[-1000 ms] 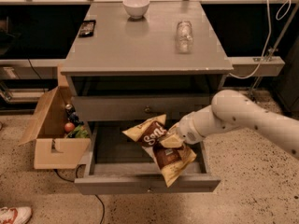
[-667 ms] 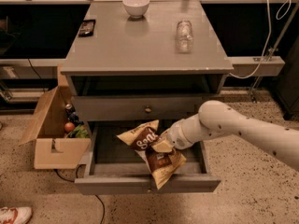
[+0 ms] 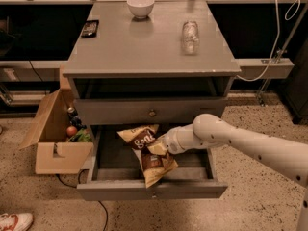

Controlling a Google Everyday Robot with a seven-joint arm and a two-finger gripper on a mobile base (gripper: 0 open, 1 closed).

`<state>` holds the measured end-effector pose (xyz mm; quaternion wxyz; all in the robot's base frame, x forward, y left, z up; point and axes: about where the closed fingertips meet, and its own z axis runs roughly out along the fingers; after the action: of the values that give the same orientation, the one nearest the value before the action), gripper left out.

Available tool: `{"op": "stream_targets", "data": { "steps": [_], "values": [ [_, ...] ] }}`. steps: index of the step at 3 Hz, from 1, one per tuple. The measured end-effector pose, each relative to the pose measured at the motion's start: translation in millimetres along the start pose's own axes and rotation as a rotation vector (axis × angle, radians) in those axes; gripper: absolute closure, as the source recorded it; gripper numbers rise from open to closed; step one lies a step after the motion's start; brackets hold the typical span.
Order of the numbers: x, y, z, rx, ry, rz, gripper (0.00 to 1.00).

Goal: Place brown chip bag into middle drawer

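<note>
The brown chip bag (image 3: 147, 153) has white script lettering and a pale yellow lower end. It hangs tilted inside the open middle drawer (image 3: 151, 189), the lowest drawer of the grey cabinet, with its lower end close to the drawer floor. My gripper (image 3: 159, 148) comes in from the right on a white arm and sits at the bag's right edge, over the drawer's middle. A fingertip shows in front of the bag.
The drawer front above has a round brass knob (image 3: 152, 113). On the cabinet top stand a white bowl (image 3: 140, 6), a clear plastic bottle (image 3: 190, 36) lying down and a dark small object (image 3: 90, 28). An open cardboard box (image 3: 57, 137) with items stands to the left of the drawer.
My arm has moved left and slightly down, carrying the chip bag further left over the drawer's middle and lower into it.
</note>
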<state>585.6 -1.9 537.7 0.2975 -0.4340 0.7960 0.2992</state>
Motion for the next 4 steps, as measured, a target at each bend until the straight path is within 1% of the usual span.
{"op": "stream_targets", "data": {
  "steps": [1,2,3,4],
  "values": [
    [1,0,31,-0.032,0.002,0.022,1.00],
    [5,12,64,-0.090,0.030,0.030,1.00],
    [10,20,92,-0.129,0.049,0.048,0.73],
    [13,19,101,-0.131,0.047,0.070,0.50]
  ]
}}
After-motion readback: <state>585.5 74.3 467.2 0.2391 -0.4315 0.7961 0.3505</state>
